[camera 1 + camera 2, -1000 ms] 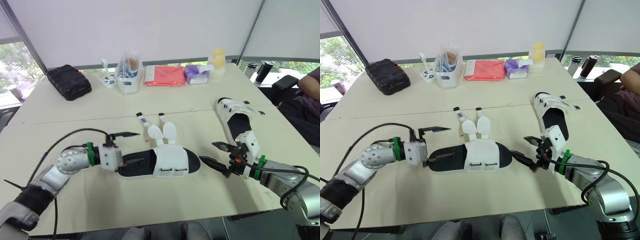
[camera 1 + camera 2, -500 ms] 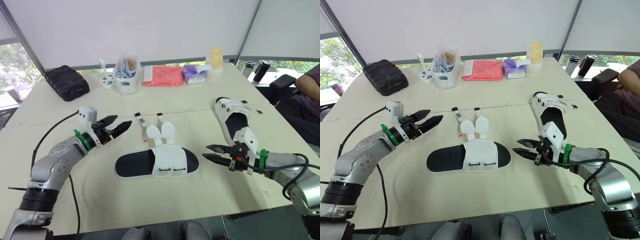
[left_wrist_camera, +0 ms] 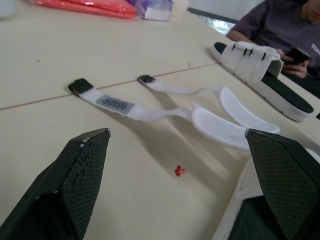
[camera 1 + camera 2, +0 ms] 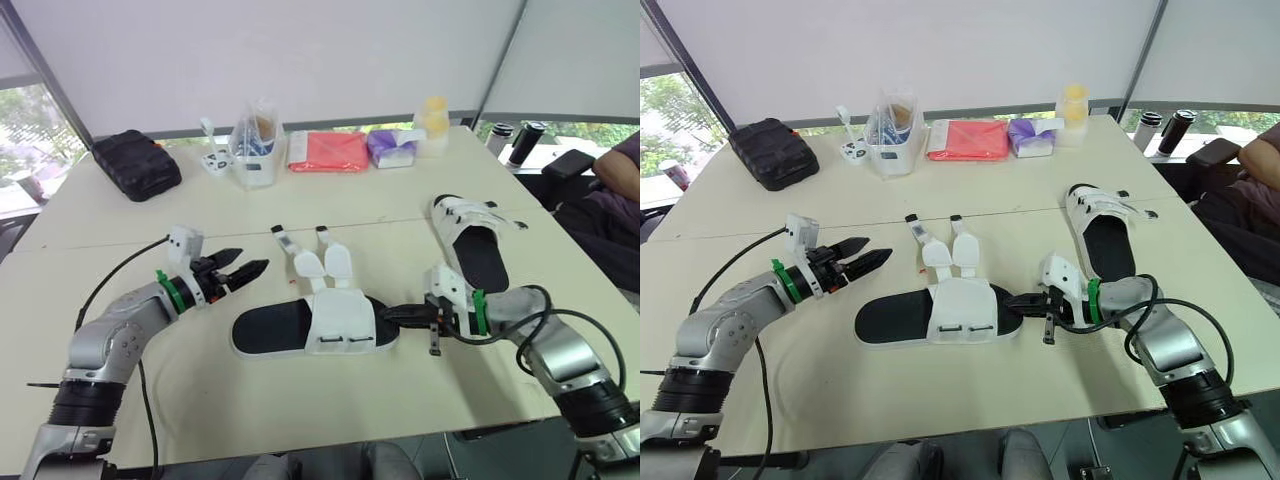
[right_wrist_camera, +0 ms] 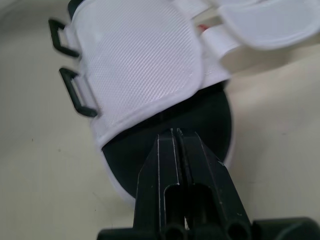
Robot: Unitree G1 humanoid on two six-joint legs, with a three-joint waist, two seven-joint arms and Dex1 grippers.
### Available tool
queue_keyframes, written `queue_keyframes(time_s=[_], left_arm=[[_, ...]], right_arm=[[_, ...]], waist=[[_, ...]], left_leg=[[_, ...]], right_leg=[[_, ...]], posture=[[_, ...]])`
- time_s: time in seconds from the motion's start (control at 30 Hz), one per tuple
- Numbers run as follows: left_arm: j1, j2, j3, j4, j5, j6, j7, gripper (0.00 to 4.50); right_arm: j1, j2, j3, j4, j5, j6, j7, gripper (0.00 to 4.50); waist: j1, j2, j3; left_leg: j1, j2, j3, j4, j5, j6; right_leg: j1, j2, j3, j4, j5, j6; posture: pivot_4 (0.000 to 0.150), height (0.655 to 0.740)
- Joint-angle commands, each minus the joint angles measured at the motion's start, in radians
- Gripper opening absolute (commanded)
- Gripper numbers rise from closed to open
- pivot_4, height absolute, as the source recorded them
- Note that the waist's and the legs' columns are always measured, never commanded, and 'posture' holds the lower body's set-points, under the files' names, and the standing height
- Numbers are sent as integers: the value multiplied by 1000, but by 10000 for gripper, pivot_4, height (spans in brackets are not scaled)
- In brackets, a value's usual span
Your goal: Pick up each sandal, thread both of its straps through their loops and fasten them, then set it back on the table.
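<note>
Near sandal [image 4: 315, 325]: desk [image 4: 300, 420] ctr, straps [image 4: 322, 262] undone at 12 o'clock. Far sandal [image 4: 472, 243]: 2 o'clock. L end effector [image 4: 250, 263]: wide open, empty, at 9. R end effector [image 4: 388, 313]: pinched closed, tips at near sandal's 3 o'clock end.

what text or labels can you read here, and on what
"TU", apparently: white letters cut off at the picture's edge, on the person's purple shirt.
Grey label on the sandal's open strap: print too small to read.
Small white card: marks too blurred to read.
</note>
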Motion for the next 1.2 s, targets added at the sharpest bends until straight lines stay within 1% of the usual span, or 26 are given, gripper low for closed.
queue_keyframes(time_s=[0.03, 0.1, 0.3, 0.4, 0.57, 0.63, 0.73, 0.8, 0.93, 1.03, 1.07, 1.1, 1.2], left_arm=[[-1, -11, 28, -32, 24, 0, -14, 45000], [1, -17, 29, -35, 33, 4, -16, 45000], [17, -27, 29, -39, 59, 16, -32, 45000], [23, -36, 21, -39, 76, 18, -38, 45000], [15, -58, -6, -18, 104, 27, -67, 45000], [-14, -81, -8, 15, 89, 64, -81, 45000], [-91, -112, 24, 105, -1, 195, -136, 45000], [-133, -108, 32, 160, -25, 243, -195, 45000], [-215, -100, 39, 282, -13, 295, -239, 45000], [-268, -102, 38, 364, -8, 348, -274, 45000], [-284, -105, 39, 389, -9, 367, -287, 45000], [-297, -111, 38, 411, -7, 377, -298, 45000], [-384, -157, 51, 570, 11, 388, -302, 45000]], right_arm=[[-21, 30, 18, 10, -17, -42, 20, 400], [-17, 43, 25, 7, -18, -45, 27, 400], [30, 76, 19, -117, 38, 38, 19, 400], [63, 78, 26, -151, 31, 48, 8, 400], [100, 104, 55, -123, -13, 3, -16, 400], [94, 125, 76, -80, -52, -41, -29, 400], [88, 153, 86, -44, -72, -68, -40, 400], [87, 162, 90, -31, -83, -83, -41, 400], [82, 165, 99, -2, -105, -122, -40, 400], [79, 165, 112, 21, -128, -158, -45, 400], [79, 166, 116, 26, -133, -167, -47, 400], [80, 169, 118, 27, -133, -169, -49, 400], [83, 181, 124, 29, -137, -174, -57, 400]], waist=[[0, 0, 0], [0, 0, 0], [0, 0, 0], [1, 0, 0], [1, 0, 0], [-1, -1, -1], [-4, -4, -2], [-16, -6, -4], [-22, -6, -4], [-22, -6, -4], [-22, -7, -4], [-21, -7, -5], [-19, -10, -6]], left_leg=[[0, 0, 0, 0, 0, 0], [0, 0, 0, 0, 0, 0], [0, 0, -1, 0, 0, 0], [0, 0, -1, 0, 0, 0], [0, 0, -1, 0, 0, 0], [0, 0, -1, 0, 0, 0], [1, 0, -1, 0, 0, 0], [1, 1, -1, 0, 0, 0], [3, 2, -2, -2, 0, 0], [9, 2, -2, -3, 1, -2], [12, 2, -2, -4, -1, 1], [16, 2, -2, -5, -1, 2], [16, 2, -3, -4, -1, 2]], right_leg=[[0, 0, 0, 0, 0, 0], [0, 0, 0, 0, 0, 0], [-1, 0, 0, 0, 0, 0], [-1, 0, 0, 0, 0, 0], [-1, 0, 0, 0, 0, 0], [-1, 0, 0, 0, 0, 0], [0, 1, 0, 1, 0, 0], [1, 2, 0, 1, 1, -1], [1, 3, 0, 1, 1, -2], [6, 3, 0, 0, 1, -2], [9, 4, 0, -1, 1, -2], [13, 4, 0, -3, 1, -2], [14, 4, 0, -2, 1, -2]], posture=[[1500, 7400], [1500, 7400], [1500, 7400], [1500, 7400], [1500, 7400], [1500, 7400], [1500, 7400], [1500, 7400], [1500, 7400], [1500, 7400], [1500, 7400], [1500, 7400], [1500, 7400]])
